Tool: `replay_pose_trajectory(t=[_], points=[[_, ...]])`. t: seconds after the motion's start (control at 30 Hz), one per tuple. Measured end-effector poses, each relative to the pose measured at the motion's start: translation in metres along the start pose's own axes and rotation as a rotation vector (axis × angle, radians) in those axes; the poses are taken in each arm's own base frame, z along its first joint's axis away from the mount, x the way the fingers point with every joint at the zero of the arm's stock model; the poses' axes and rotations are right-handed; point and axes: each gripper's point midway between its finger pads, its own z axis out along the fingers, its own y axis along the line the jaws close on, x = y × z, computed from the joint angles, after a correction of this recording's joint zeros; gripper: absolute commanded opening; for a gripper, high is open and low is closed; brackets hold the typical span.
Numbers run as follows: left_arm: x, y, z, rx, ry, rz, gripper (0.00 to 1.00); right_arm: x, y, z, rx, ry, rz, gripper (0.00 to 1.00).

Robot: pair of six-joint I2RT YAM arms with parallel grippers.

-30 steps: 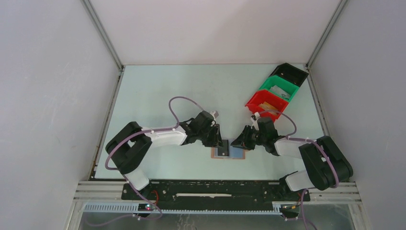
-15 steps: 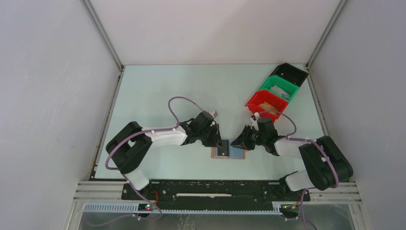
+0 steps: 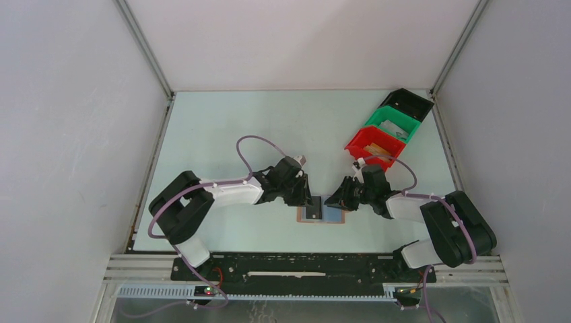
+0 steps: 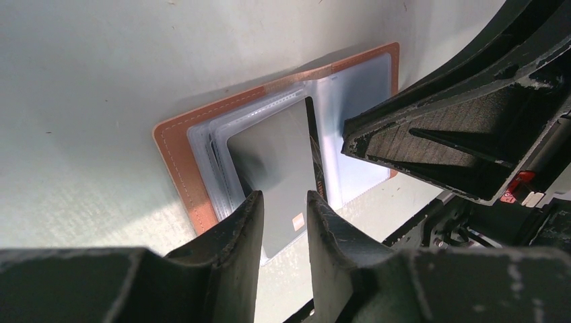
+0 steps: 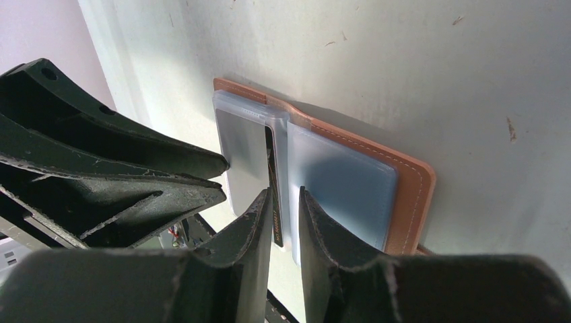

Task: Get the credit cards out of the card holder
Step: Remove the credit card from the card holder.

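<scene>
The card holder (image 3: pixel 301 214) lies open flat on the table, brown leather with clear sleeves (image 4: pixel 176 161) (image 5: pixel 411 195). A pale blue-grey card sits in its right sleeve and a dark grey card in the left one. Its bare black edge shows along the fold. My left gripper (image 3: pixel 311 200) (image 4: pixel 283 202) hovers low over the left half, jaws a narrow gap apart and empty. My right gripper (image 3: pixel 334 200) (image 5: pixel 283 198) points at the fold, open a little, in line with the dark card's black edge. I cannot tell if it touches the card.
Red (image 3: pixel 369 145), green (image 3: pixel 392 124) and black (image 3: pixel 408 103) bins stand in a diagonal row at the back right. The two grippers face each other closely over the holder; the right one fills the right side of the left wrist view (image 4: pixel 438 128).
</scene>
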Motion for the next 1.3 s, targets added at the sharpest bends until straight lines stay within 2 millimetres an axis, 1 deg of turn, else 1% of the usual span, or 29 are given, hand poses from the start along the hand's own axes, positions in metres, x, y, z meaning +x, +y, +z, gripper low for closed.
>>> replay_pose_trajectory(t=[0.43, 1.3], points=[[-0.0009, 0.0011, -0.0015, -0.010, -0.008, -0.016, 0.35, -0.0001, -0.0002, 0.0001, 0.001, 0.000, 0.000, 0.29], [0.0055, 0.0059, -0.0057, -0.022, 0.005, -0.028, 0.34, 0.0004, -0.0027, 0.0020, 0.008, 0.001, 0.004, 0.29]])
